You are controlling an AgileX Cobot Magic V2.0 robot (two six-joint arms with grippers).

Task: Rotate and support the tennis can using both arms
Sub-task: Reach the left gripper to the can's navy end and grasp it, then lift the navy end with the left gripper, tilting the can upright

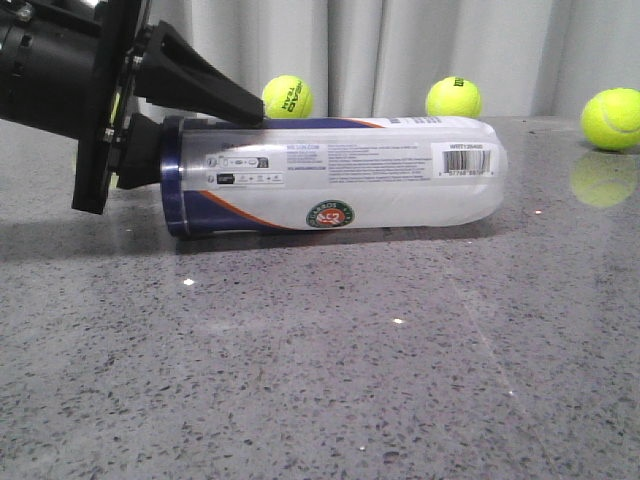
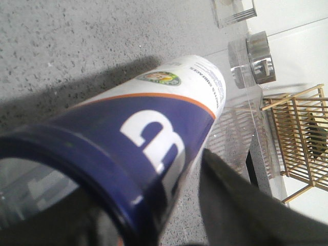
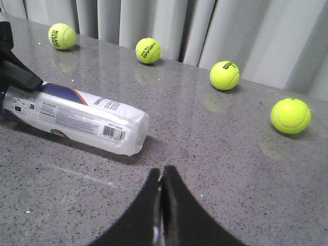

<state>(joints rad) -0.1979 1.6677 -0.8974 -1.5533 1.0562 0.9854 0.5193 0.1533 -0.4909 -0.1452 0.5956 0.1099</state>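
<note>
The tennis can (image 1: 340, 175) lies on its side on the grey table, navy band and open mouth to the left, lobed clear base to the right. My left gripper (image 1: 258, 124) is at the mouth: one finger (image 1: 210, 90) lies along the outside of the wall on top, and the other goes inside the can and is hidden by the label. It is closing on the can's wall. The left wrist view shows the navy band (image 2: 154, 133) and the outer finger (image 2: 241, 205). My right gripper (image 3: 163, 171) is shut and empty above the table, short of the can's base (image 3: 130, 130).
Three tennis balls (image 1: 287, 97) (image 1: 453, 97) (image 1: 611, 119) lie along the back by the grey curtain; a fourth (image 3: 62, 36) shows in the right wrist view. A wooden rack (image 2: 302, 138) and clear stands (image 2: 251, 56) are beyond the table edge.
</note>
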